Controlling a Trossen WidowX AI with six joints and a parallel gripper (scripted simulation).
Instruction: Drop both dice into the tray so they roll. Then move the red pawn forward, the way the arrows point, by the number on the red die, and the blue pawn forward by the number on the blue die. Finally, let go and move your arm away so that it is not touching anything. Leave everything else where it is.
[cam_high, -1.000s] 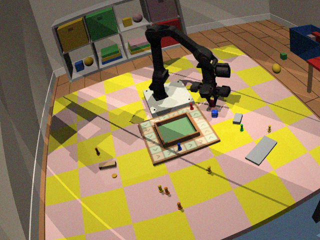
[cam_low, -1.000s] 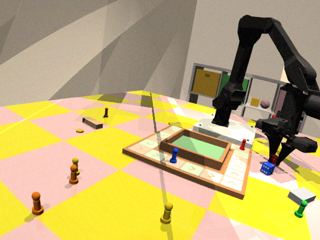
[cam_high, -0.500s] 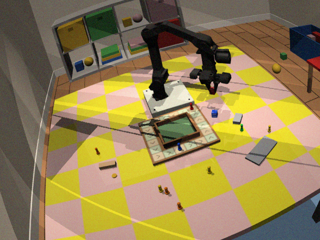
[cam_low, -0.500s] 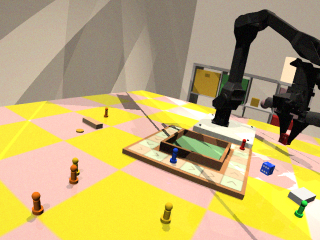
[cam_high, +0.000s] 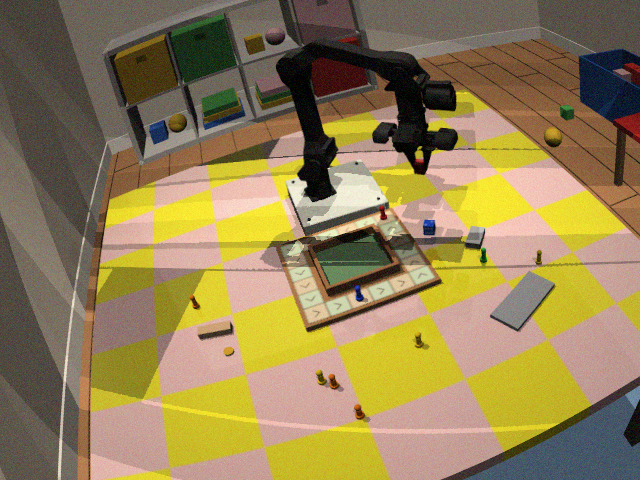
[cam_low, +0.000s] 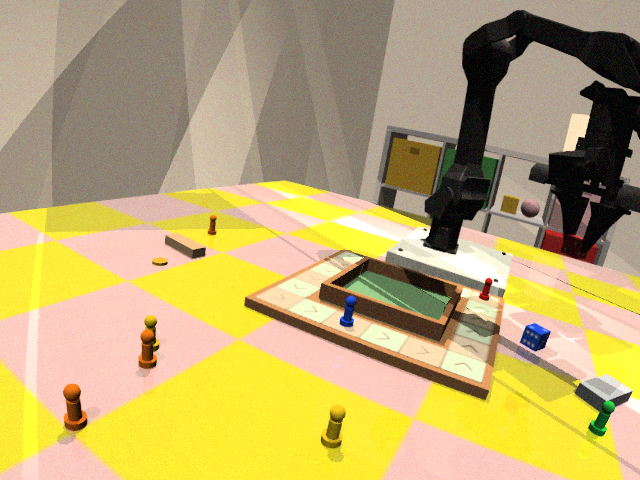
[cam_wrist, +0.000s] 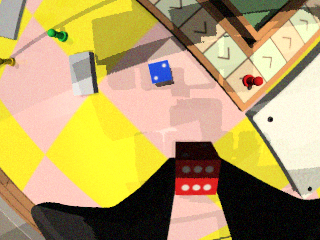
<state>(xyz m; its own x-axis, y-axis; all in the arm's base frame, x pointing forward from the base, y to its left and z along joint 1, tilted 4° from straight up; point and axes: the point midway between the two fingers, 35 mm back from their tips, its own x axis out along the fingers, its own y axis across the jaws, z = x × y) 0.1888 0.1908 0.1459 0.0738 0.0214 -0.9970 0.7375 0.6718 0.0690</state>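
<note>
My gripper (cam_high: 419, 164) (cam_low: 577, 243) (cam_wrist: 194, 163) is shut on the red die (cam_high: 419, 165) (cam_wrist: 198, 176) and holds it well above the floor, to the right of the robot base. The blue die (cam_high: 428, 226) (cam_low: 535, 336) (cam_wrist: 160, 72) lies on the floor just off the board's right edge. The game board (cam_high: 315, 315) (cam_low: 361, 335) (cam_wrist: 220, 54) has arrow squares around a green-bottomed tray (cam_high: 318, 271) (cam_low: 382, 310). The red pawn (cam_high: 382, 211) (cam_low: 485, 289) (cam_wrist: 252, 82) stands at the board's far corner. The blue pawn (cam_high: 358, 293) (cam_low: 348, 311) stands on the near row.
A small grey block (cam_high: 475, 236) (cam_low: 602, 390) (cam_wrist: 83, 72) and a green pawn (cam_high: 483, 254) (cam_low: 601, 417) (cam_wrist: 58, 35) lie right of the blue die. A grey slab (cam_high: 522, 299) lies further right. The white robot base (cam_high: 341, 198) stands behind the board. Orange and yellow pawns are scattered in front.
</note>
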